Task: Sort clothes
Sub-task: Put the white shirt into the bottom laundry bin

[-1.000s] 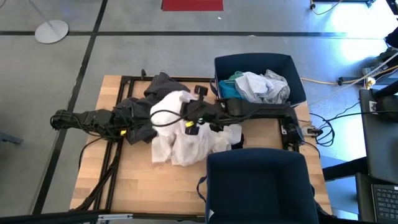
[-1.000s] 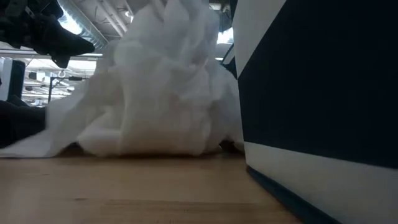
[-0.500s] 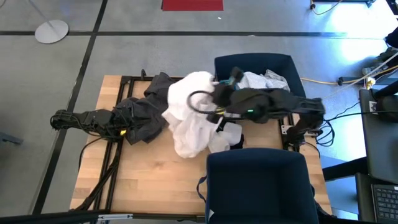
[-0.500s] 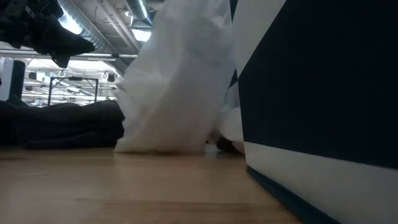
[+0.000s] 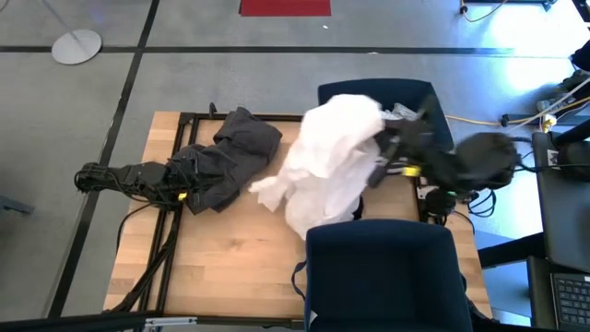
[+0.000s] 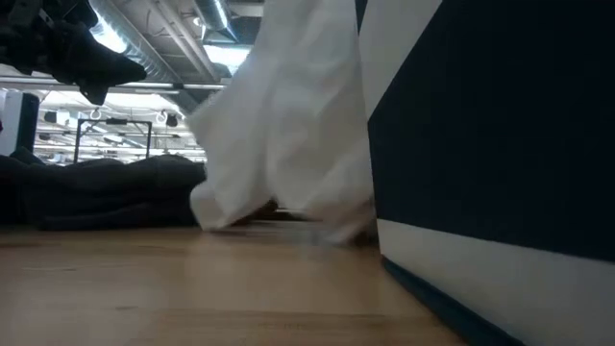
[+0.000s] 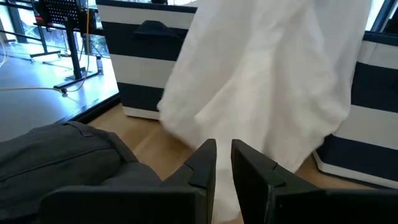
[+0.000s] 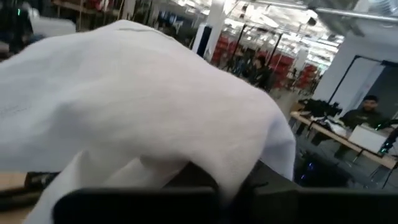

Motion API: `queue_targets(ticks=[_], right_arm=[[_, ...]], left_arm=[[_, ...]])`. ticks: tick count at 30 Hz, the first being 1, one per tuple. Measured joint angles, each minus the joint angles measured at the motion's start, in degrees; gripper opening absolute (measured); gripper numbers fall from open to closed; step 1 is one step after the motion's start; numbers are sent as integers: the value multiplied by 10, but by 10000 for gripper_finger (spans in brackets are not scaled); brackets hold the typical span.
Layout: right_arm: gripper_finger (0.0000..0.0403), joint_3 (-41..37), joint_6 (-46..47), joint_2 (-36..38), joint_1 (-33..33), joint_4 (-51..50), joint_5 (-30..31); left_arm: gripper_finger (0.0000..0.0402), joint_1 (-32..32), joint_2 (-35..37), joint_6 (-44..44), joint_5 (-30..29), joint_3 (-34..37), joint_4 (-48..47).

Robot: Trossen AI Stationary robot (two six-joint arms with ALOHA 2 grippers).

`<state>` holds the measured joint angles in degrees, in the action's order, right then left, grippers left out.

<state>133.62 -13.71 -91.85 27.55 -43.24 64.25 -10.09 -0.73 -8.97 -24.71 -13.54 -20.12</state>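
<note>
Right pincer (image 5: 398,152) pinching white garment (image 5: 334,157), now lifted off desk (image 5: 221,258), trailing below and beside pincer. Moved over from desk centre toward far bin (image 5: 433,101) just behind. Drop there likely next. Farther off, left pincer (image 7: 222,163) nearly pressed together, resting above dark grey garment (image 5: 226,157), idle.

Two navy bins (image 5: 383,277) stand on the wooden table (image 5: 221,267); a person (image 8: 367,115), blurred, apparently sits beyond.

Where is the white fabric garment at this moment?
In the high view the white fabric garment hangs lifted at the table's right side, gripped by the right claw, draped between the two navy fabric bins, its lower edge near the wooden tabletop.
</note>
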Motion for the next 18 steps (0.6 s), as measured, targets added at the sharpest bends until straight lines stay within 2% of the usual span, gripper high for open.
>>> queue_targets(ticks=[7,12,14,18], right_arm=[[15,0,-154,13,114,166,120],[11,0,-277,10,204,299,252],[12,-2,-283,10,235,316,259],[12,-3,-238,0,277,311,259]], left_arm=[[40,0,0,0,0,0,1],[40,0,0,-3,0,0,-2],[40,0,0,-3,0,0,-3],[40,0,0,-2,0,0,-3]])
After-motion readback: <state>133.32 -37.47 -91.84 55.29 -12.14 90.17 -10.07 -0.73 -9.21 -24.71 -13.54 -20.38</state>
